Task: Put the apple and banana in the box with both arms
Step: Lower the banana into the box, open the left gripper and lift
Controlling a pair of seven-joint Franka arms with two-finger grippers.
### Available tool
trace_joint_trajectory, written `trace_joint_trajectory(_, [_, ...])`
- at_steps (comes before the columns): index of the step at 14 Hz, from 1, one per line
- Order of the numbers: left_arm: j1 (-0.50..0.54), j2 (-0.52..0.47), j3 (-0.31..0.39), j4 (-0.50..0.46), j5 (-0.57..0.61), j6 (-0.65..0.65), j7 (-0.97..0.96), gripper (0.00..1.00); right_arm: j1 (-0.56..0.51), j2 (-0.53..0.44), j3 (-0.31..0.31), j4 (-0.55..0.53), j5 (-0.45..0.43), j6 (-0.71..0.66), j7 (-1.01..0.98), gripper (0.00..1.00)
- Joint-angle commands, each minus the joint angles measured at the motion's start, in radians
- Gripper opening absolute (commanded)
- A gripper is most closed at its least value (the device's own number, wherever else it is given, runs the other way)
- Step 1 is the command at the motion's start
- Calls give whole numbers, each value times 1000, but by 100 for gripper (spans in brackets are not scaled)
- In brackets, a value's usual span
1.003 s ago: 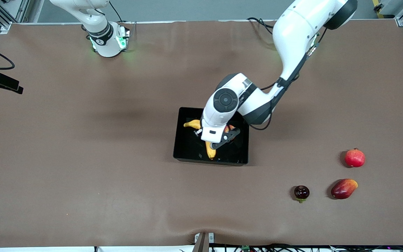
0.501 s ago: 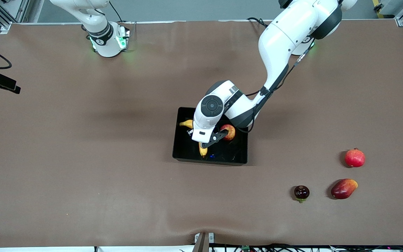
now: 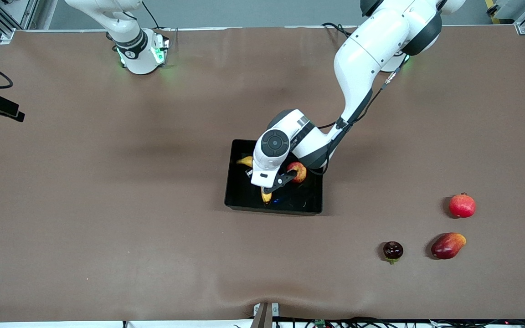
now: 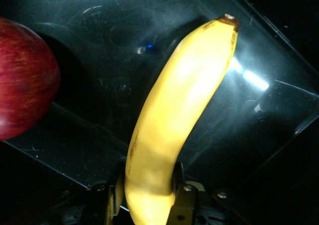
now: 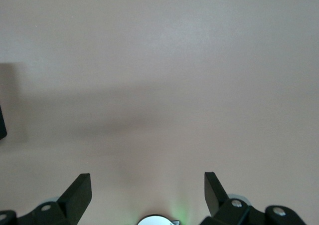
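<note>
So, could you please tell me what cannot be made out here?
- Front view: the left arm hides the middle of the curved yellow banana in the glossy black box.
- Left wrist view: the frame edge cuts off the red apple and the left gripper.
- Right gripper: front view crops part of it out.

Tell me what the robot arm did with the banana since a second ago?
The left pincer carried the banana lower into the box, drawing away from its own base and uncovering the apple already lying in there. Its fingers remain around the banana. The right pincer waits open over bare table, as before. The three fruits toward the left arm's end of the table haven't moved.
</note>
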Motion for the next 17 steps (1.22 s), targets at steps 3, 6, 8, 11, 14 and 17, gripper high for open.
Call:
trace_joint_trajectory(3, [-15, -40, 57, 28, 28, -9, -14, 100, -18, 1, 14, 18, 3, -17, -9, 100])
trace_joint_trajectory(6, [12, -155, 109, 28, 28, -87, -11, 100, 0, 2, 20, 18, 6, -21, -9, 100])
trace_joint_trajectory(8, [67, -266, 125, 28, 29, -150, 39, 100, 11, 2, 20, 18, 8, -29, -7, 100])
trace_joint_trajectory(11, [199, -412, 119, 19, 15, -337, 261, 100, 16, 2, 20, 16, 9, -30, -7, 100])
trace_joint_trajectory(14, [305, -512, 120, 16, 27, -506, 444, 100, 16, 2, 20, 16, 9, -34, -7, 100])
trace_joint_trajectory(17, [406, -592, 122, 16, 29, -589, 650, 100, 17, 4, 20, 16, 9, -34, -7, 100])
